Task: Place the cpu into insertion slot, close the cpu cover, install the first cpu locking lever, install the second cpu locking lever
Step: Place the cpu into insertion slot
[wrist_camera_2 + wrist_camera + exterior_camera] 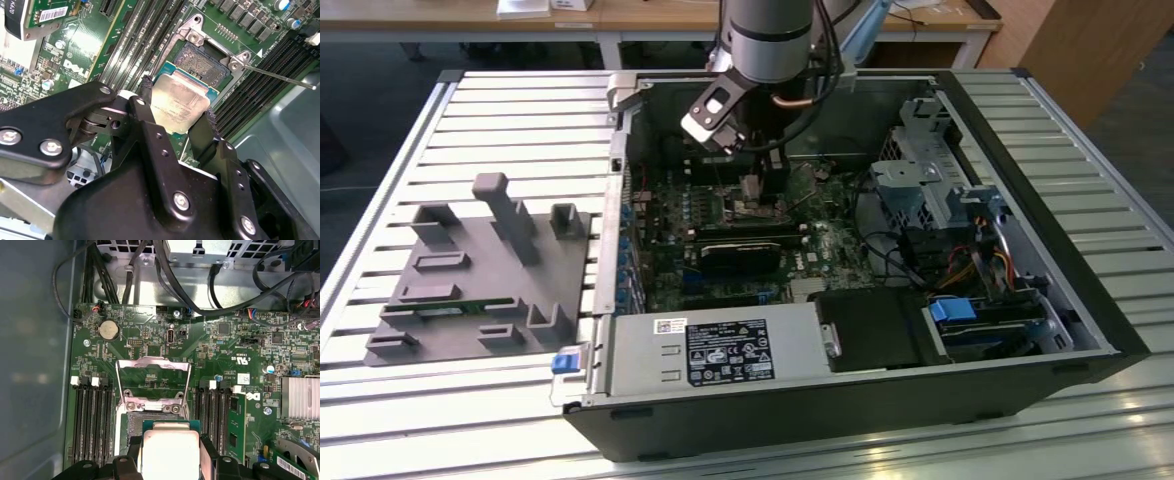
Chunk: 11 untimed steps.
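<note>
Gripper (176,102) clenched on cpu (184,97); fingers (145,87) pinch two opposite edges; cpu held just above slot (202,61), overlapping one edge, not seated; pin field bare; cover (152,362) flipped open, just beside slot; lever (282,79) swung out to side; exterior view: arm reaches down into open case (854,400).

The arm (767,35) is a silver-grey cylinder trailing black cables (823,85). The gripper (177,100) is black, its links fastened with silver screws (181,201).
</note>
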Available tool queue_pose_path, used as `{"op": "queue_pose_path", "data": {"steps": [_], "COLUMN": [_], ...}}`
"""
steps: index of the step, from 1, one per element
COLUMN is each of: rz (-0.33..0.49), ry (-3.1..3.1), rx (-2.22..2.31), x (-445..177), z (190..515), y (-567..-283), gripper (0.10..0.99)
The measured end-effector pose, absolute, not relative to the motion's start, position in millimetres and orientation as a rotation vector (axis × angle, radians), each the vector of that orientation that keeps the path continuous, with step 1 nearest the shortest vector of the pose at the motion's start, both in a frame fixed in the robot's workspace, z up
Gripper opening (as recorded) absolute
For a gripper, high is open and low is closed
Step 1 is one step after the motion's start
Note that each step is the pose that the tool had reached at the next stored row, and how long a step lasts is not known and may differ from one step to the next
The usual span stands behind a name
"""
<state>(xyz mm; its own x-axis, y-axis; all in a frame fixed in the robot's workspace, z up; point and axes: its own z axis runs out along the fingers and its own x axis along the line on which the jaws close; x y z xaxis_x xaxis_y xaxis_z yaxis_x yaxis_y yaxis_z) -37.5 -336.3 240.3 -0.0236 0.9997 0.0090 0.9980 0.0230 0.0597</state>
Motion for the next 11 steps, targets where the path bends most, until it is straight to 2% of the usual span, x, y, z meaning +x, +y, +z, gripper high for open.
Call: {"op": "queue_pose_path", "data": {"steps": [11], "rz": [0.076], "ry": [2.221], "rx": [2.170], "x": [-38.6], "z": [235.0], "y": [-335.3], "gripper": [0.541]}}
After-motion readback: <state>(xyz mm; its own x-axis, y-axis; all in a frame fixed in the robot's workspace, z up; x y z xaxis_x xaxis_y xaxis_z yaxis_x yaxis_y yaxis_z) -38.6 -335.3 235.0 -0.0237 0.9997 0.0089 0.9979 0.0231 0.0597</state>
